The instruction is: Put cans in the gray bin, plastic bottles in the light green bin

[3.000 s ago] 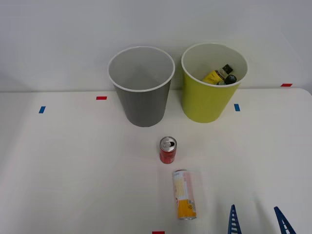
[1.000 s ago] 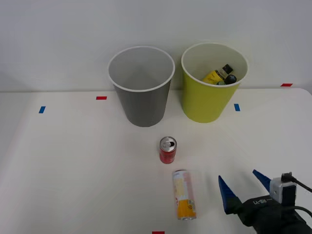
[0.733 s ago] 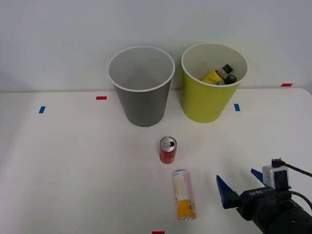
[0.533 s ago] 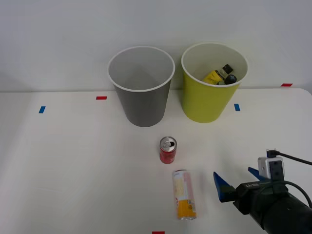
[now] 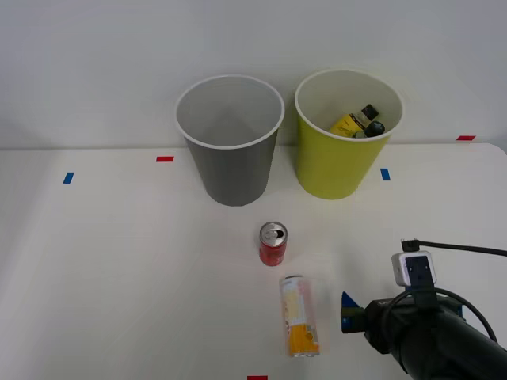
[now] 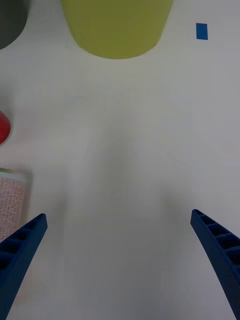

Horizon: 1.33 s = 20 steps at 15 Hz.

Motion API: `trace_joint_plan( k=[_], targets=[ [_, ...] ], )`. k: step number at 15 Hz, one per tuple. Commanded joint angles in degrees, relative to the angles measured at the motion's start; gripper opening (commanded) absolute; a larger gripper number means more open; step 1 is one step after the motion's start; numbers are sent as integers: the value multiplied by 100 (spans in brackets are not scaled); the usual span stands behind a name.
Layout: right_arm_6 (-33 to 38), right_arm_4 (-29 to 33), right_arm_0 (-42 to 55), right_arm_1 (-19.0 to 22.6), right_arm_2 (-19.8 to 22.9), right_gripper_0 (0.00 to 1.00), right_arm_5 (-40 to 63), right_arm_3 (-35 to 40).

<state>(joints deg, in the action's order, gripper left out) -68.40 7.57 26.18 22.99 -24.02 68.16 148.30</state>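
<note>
The gray bin (image 5: 230,150) stands at the back of the table with nothing showing inside. To its right stands the light green bin (image 5: 344,154) (image 6: 117,25), holding plastic bottles (image 5: 358,122) with black caps, one yellow-labelled. Of the two cans, the short red one (image 5: 273,243) (image 6: 2,127) stands upright in front of the gray bin. The tall white-pink can (image 5: 299,315) (image 6: 10,200) lies on its side just nearer, orange end toward me. My right gripper (image 5: 366,301) (image 6: 118,215) is low over the table just right of the lying can, open and holding nothing.
Small tape marks dot the white table: red (image 5: 165,159) and blue (image 5: 68,178) at the left, blue (image 5: 385,174) (image 6: 201,31) beside the green bin, red (image 5: 465,138) far right. A white wall rises close behind the bins. A black cable (image 5: 459,249) trails from my wrist.
My right gripper has come in from the lower right and moved left, nearing the lying can's right side. The cans, bins and bottles have not moved.
</note>
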Motion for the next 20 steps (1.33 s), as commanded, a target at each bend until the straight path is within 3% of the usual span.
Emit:
trace_joint_plan(
  k=[1, 5, 7, 10, 13, 18, 20],
  targets=[
    [117, 25, -579, -14, -393, 100, 875, 14],
    [187, -502, -1528, 39, -577, 100, 2035, -47],
    [204, -766, -1915, 21, -595, 100, 2132, -451],
    [319, -1390, -2284, 4, -498, 100, 2193, -944],
    [679, -1873, -2574, -225, -296, 100, 3081, -970],
    [2270, -2682, -2732, -489, -156, 100, 3362, -970],
    [2419, -2752, -2749, -594, -156, 100, 3362, -970]
  ],
)
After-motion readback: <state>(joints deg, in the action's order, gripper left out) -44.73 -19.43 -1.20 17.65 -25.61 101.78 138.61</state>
